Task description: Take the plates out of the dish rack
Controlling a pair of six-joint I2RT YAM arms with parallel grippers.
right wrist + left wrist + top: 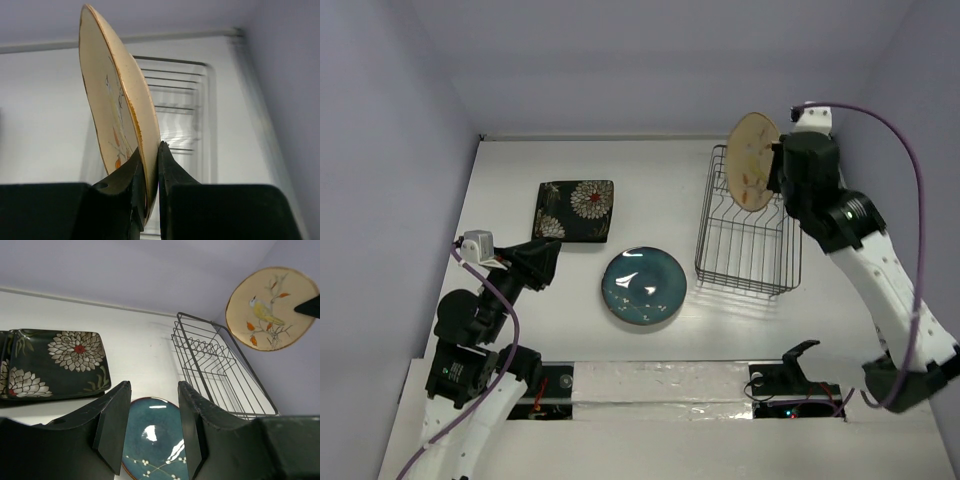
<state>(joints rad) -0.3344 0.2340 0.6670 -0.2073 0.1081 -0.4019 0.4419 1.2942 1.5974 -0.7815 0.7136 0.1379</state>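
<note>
- Square plates [575, 210], teal round plate [643, 286]: out, on the surface left of dish rack [750, 240].
- Cream plate [117, 100]: rim clamped in right pincer [150, 152], above rack's far end; last one.
- Left pincer [154, 390]: half-open, empty.

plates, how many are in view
4. Two square flowered plates overlap on the table at left, a round teal one lies mid-table, and the cream bird plate is held on edge in the right pincer over the dish rack.
</note>
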